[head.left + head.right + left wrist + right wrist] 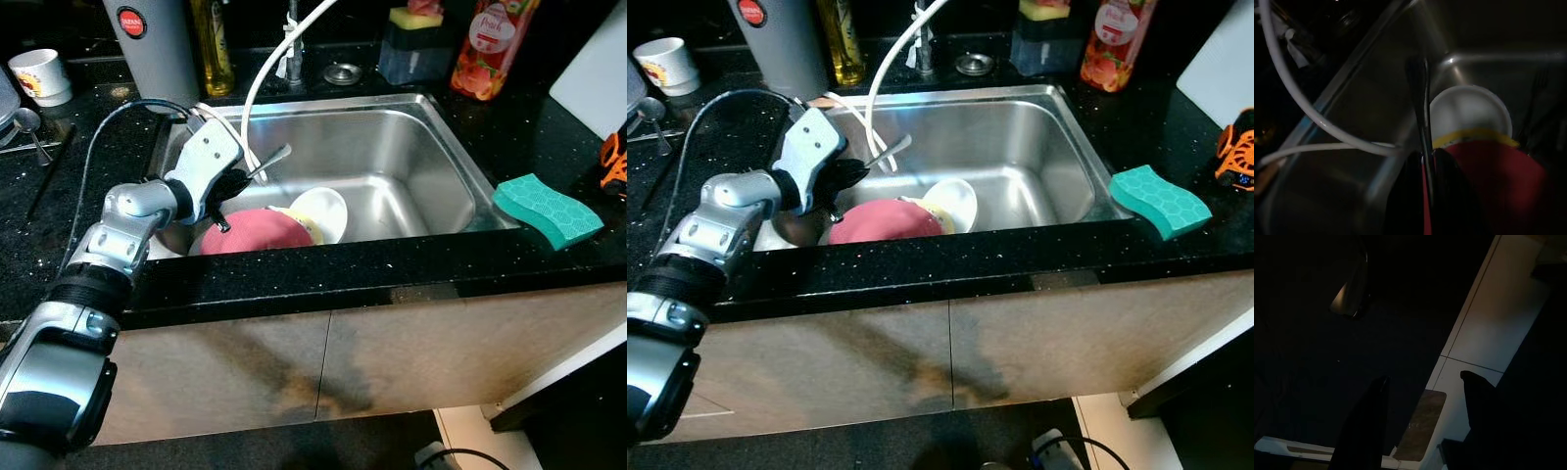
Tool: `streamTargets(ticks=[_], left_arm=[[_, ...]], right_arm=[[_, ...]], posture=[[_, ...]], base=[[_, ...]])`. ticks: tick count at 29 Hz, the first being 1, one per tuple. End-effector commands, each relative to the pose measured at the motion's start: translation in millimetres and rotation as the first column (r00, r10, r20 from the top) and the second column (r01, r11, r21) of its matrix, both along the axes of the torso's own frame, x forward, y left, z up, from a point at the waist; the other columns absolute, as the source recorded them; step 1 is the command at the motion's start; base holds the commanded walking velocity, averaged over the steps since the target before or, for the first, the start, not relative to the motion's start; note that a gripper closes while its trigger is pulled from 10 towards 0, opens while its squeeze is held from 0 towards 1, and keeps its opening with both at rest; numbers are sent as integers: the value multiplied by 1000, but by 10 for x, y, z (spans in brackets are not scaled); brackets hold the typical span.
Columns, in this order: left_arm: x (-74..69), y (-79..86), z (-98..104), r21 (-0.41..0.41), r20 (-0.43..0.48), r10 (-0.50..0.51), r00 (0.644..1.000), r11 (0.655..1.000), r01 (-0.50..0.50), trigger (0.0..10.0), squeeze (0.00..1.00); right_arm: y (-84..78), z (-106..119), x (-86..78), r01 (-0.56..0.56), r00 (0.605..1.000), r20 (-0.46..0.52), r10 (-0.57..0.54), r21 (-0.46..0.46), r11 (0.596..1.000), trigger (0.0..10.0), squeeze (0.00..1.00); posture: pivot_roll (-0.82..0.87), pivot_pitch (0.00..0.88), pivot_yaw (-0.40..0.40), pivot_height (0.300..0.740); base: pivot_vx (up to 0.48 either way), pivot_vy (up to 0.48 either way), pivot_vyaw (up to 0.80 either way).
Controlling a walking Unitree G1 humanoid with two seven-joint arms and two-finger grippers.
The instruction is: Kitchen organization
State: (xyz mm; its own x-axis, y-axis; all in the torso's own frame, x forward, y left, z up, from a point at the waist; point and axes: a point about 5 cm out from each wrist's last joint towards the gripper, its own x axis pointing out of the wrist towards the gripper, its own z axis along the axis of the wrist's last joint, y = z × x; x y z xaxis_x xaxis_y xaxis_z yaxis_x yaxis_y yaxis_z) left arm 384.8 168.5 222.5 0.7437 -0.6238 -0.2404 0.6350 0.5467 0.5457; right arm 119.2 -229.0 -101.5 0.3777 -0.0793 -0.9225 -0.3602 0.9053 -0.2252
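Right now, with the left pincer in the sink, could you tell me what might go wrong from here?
The left pincer grips a thin metal utensil near one end, so it could pivot or slip. The looping white hose hangs beside the wrist and might snag as the arm lifts. The red bowl leans on the white bowl below; a dropped utensil could knock them.

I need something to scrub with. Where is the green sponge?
The green sponge lies on the black counter just right of the sink, at its front right corner, in the eye views.
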Motion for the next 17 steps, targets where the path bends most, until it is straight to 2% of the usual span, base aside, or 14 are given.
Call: streamTargets(ticks=[1, 7, 8, 9, 14, 17], left_arm=[[13, 68, 37, 79, 44, 0, 999, 997, -4, 10000, 0], [52, 84, 76, 105, 84, 5, 996, 994, -13, 10000, 0], [62, 86, 82, 102, 84, -1, 996, 995, -7, 10000, 592], [64, 81, 74, 103, 76, -11, 997, 995, 3, 10000, 1000], [65, 66, 38, 113, 63, -38, 997, 993, 30, 10000, 1000], [93, 97, 132, 98, 123, -22, 992, 995, 10, 10000, 1000]], right_arm=[[-1, -10, -37, 4, 1000, -6, -4, -1, 1000, 10000, 0], [-7, -8, -33, 3, 1000, -4, -3, -4, 1000, 10000, 0], [-8, -7, -29, 3, 1000, -3, -3, -5, 1000, 10000, 0], [-9, -5, -23, 4, 1000, -1, -4, -6, 1000, 10000, 0], [-9, 0, -7, 5, 1000, 3, -5, -7, 1000, 10000, 0], [-6, 9, 26, 6, 1000, 11, -6, -7, 1000, 10000, 0]], posture=[[-68, 65, 53, 740], [-72, 62, 53, 740], [-73, 61, 53, 740], [-73, 60, 54, 740], [-74, 56, 54, 740], [-70, 45, 55, 740]], base=[[0, 0, 0], [0, 0, 0], [0, 0, 0], [0, 0, 0], [0, 0, 0], [0, 0, 0]])
